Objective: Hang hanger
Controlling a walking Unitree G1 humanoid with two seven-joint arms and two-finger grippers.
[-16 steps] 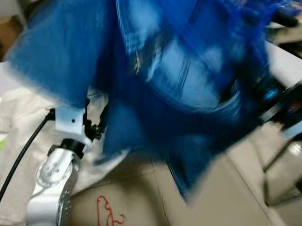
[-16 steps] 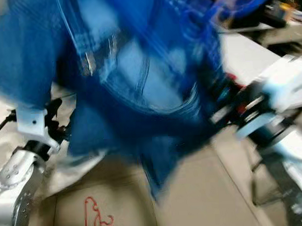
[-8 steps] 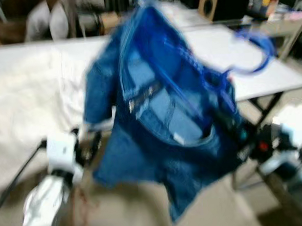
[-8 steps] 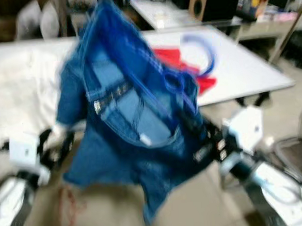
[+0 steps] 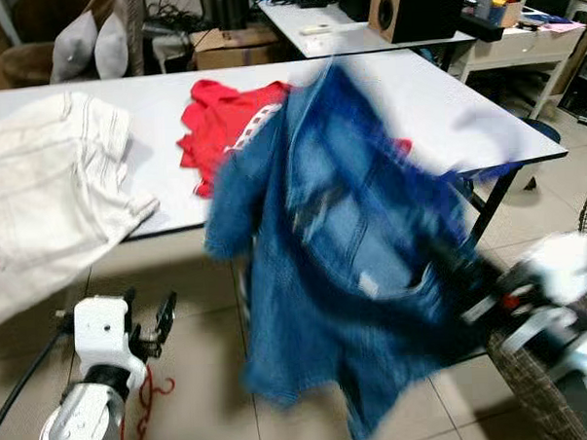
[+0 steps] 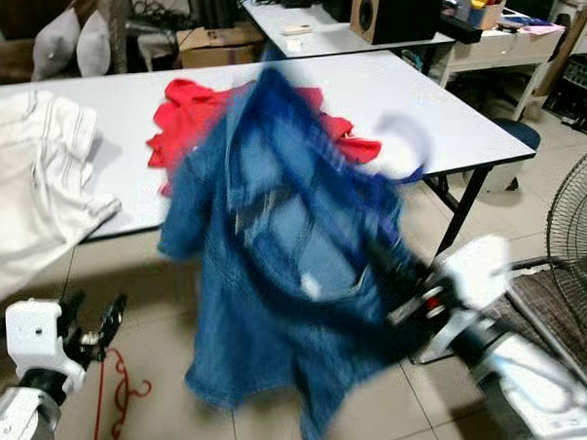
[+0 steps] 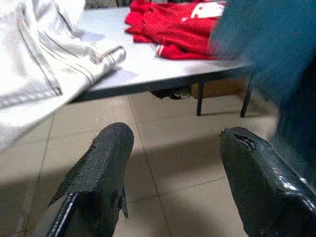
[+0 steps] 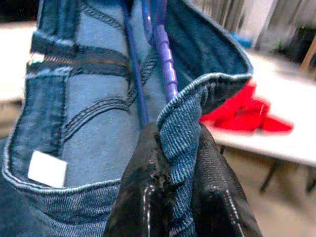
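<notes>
the right gripper (image 8: 175, 197) is pinched tight on the collar edge of a blue denim jacket (image 5: 359, 276), with the fabric squeezed between its two black fingers (image 8: 217, 187). a blue plastic hanger (image 8: 160, 54) runs up inside the jacket just above the pinched hem, and its hook (image 6: 412, 142) shows as a pale blur over the table edge right of centre in the right eye view. the jacket hangs blurred across the middle of the head views, in front of a white table (image 5: 444, 106). behind it on the table lies a red garment (image 5: 221, 121), and at the left side of the frame a white garment (image 5: 49, 192) droops over the table's near edge. the left gripper (image 7: 175, 173) sits low at the lower left, its fingers (image 7: 98, 168) spread wide apart with nothing between them, over a tiled floor (image 7: 168, 148). a red hanger (image 6: 112, 403) lies on the floor beside it. a black speaker (image 5: 416, 5) stands on a farther table at the upper right.
</notes>
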